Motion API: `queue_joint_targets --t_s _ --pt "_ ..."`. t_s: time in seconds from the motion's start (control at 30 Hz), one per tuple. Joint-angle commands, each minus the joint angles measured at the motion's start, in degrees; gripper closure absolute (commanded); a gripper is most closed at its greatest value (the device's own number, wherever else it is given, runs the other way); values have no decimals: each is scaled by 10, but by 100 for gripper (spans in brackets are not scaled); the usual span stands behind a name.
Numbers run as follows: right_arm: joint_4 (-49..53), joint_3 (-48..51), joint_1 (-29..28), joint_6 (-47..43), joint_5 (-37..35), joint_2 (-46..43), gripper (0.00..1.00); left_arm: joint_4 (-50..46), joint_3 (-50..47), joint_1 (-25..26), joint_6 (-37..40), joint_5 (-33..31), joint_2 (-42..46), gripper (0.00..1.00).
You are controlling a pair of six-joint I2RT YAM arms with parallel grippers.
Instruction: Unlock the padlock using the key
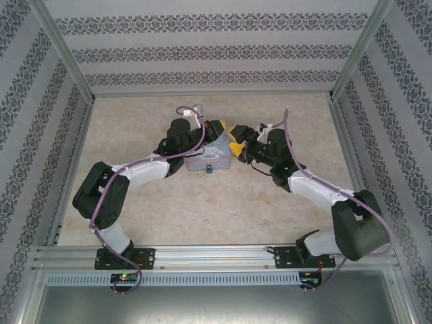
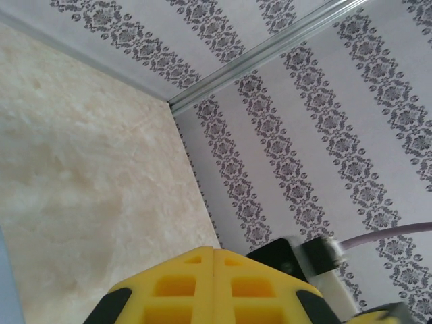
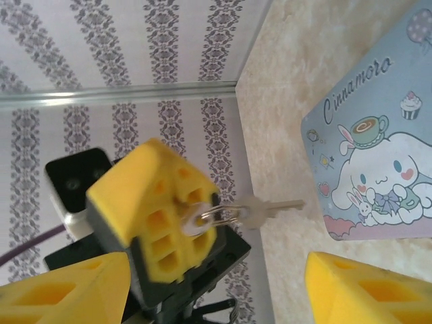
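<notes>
My left gripper [image 3: 181,202] is shut, its yellow fingers pinching a small wire ring from which the grey key [image 3: 273,208] sticks out sideways toward the tin. From the left wrist its closed tips [image 2: 214,251] show no gap. My right gripper [image 3: 209,270] stands open just in front of the left one, a yellow finger [image 3: 64,290] on each side and nothing between them. From above, both grippers [image 1: 219,128] [image 1: 236,138] meet over the far end of the light-blue cartoon tin [image 1: 208,156]. The tiny blue padlock [image 1: 210,167] hangs at the tin's near side.
The tin's printed lid [image 3: 378,148] lies to the right of the key on the beige tabletop [image 1: 202,209]. Patterned walls [image 1: 202,47] and aluminium frame rails [image 1: 216,255] enclose the table. Purple cables run along both arms.
</notes>
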State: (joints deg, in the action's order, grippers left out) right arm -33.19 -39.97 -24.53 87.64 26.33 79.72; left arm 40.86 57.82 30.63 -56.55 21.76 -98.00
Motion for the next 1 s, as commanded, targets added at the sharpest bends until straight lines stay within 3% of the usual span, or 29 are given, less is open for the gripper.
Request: queue_joint_targets --t_s 0.0,0.17,0.6,0.97 --pt "-100 17 -13 82 -42 26 31 65 -15 -3 -16 -19 -7 100" --pt "-165 15 -23 112 -63 61 35 83 -26 -4 -29 -24 -9 100" --pt "-207 -4 -32 134 -92 98 54 99 -44 -2 -39 -24 1 100" --pt "-225 -16 -39 143 -93 117 64 102 -54 -2 -40 -26 6 100"
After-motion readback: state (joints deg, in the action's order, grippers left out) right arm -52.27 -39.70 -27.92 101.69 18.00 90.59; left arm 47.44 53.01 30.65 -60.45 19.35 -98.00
